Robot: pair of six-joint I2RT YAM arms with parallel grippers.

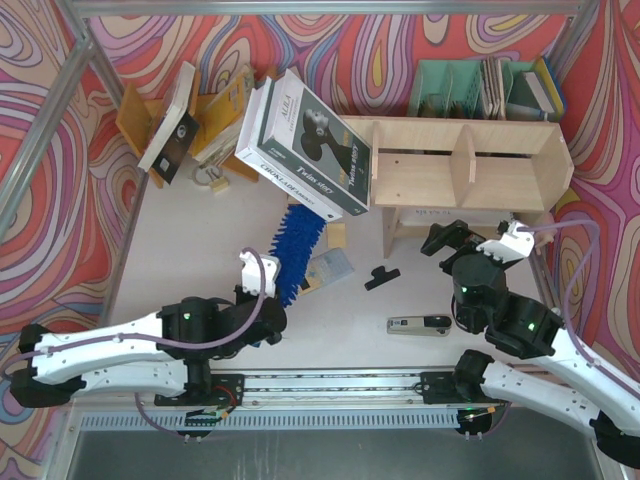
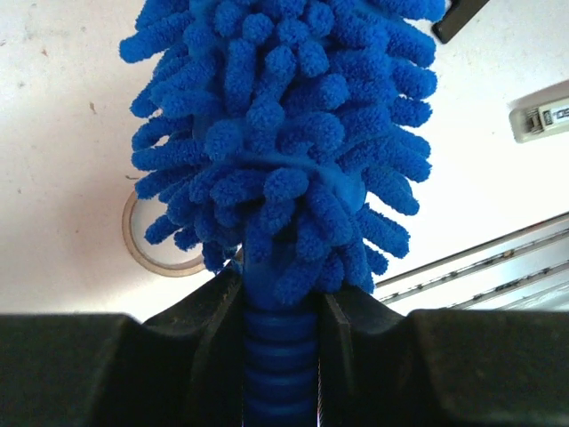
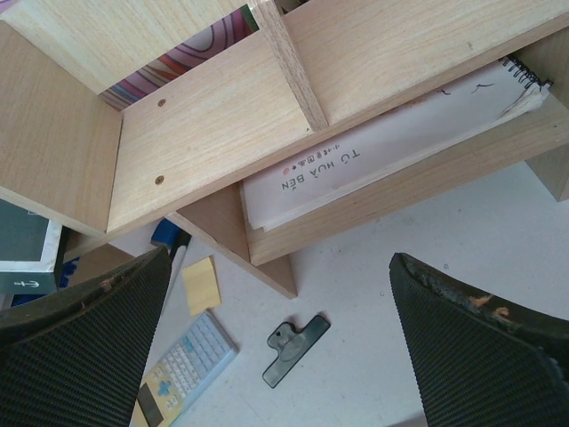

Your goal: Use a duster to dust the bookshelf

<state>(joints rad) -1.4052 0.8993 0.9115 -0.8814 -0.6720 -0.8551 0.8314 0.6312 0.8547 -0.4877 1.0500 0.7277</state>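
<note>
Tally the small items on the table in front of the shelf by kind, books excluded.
calculator: 1
sticky pad: 1
black clip: 1
stapler: 1
tape ring: 1
Total: 5

This is a robotics lab's staged test cell: a white table (image 1: 190, 262) boxed in by swirl-printed backdrop panels (image 1: 400, 40) on aluminium framing (image 1: 300, 8), with the left arm (image 1: 100, 355) and right arm (image 1: 545, 375) bolted to a slotted rail (image 1: 340, 382), and a plywood bookshelf (image 1: 470, 165) and books (image 1: 310, 140) set out on it.
</note>
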